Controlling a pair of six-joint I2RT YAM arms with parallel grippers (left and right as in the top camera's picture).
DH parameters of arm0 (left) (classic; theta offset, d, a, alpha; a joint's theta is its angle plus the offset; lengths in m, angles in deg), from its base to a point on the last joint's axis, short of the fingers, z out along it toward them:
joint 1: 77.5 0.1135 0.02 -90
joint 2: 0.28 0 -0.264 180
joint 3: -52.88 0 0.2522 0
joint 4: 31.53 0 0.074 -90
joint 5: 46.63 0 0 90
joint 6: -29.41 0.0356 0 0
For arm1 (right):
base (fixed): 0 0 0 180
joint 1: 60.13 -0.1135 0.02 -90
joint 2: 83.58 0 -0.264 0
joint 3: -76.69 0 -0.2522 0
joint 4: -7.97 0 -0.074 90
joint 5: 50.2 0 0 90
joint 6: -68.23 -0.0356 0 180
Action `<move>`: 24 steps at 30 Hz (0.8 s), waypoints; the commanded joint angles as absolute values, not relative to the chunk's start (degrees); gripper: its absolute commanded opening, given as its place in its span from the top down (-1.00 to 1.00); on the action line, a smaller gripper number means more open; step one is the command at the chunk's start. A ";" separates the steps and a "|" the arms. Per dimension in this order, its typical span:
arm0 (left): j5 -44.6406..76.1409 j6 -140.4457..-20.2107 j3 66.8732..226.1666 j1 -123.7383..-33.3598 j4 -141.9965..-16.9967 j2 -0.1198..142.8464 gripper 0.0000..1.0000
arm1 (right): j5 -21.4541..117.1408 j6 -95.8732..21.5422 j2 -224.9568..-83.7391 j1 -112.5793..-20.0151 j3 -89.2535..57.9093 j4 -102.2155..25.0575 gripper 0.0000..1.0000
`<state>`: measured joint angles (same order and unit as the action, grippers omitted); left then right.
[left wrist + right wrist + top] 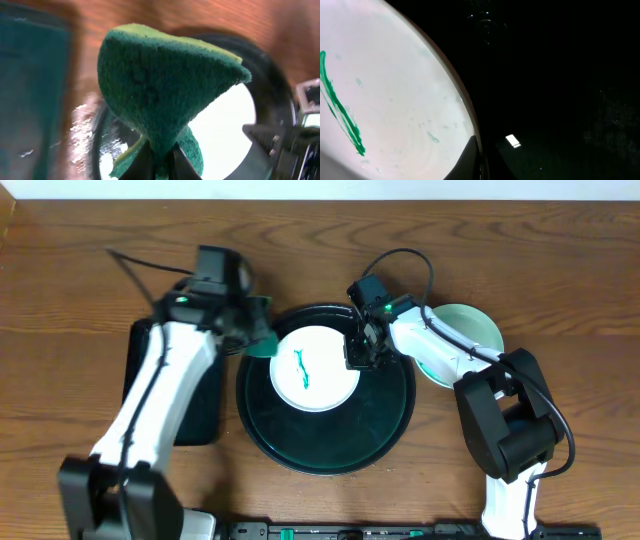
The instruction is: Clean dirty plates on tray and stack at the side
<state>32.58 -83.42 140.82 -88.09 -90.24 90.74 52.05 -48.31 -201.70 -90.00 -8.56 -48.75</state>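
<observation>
One white plate (325, 385) (395, 100) lies on the round black tray (330, 452) (560, 75), in its upper left part, with a teal-green scribble (303, 368) left of its middle and small droplets on its glaze. At the plate's right edge the right gripper (360, 352) (484, 150) is pinched closed, and in the right wrist view the rim runs down between its two fingers, so it grips the plate there. Just off the plate's upper left edge, the left gripper (252, 338) (161, 160) is clamped narrowly on a green sponge (265, 345) (160, 85). The sponge is squeezed into a fan that flares out from the fingers, with a yellow-green layer along its far edge. It hangs over the tray's rim and is not seen touching the plate. To the right of the tray, partly under the right arm, another plate (470, 328) rests on the wooden table (80, 280); whether more than one is stacked there cannot be told. Left of the round tray, a rectangular black tray (200, 415) sits under the left arm.
</observation>
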 commanded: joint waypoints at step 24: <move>8.08 -77.48 139.77 -97.68 -87.40 111.57 0.85 | 52.75 -49.21 -202.27 -90.02 -7.84 -48.84 0.98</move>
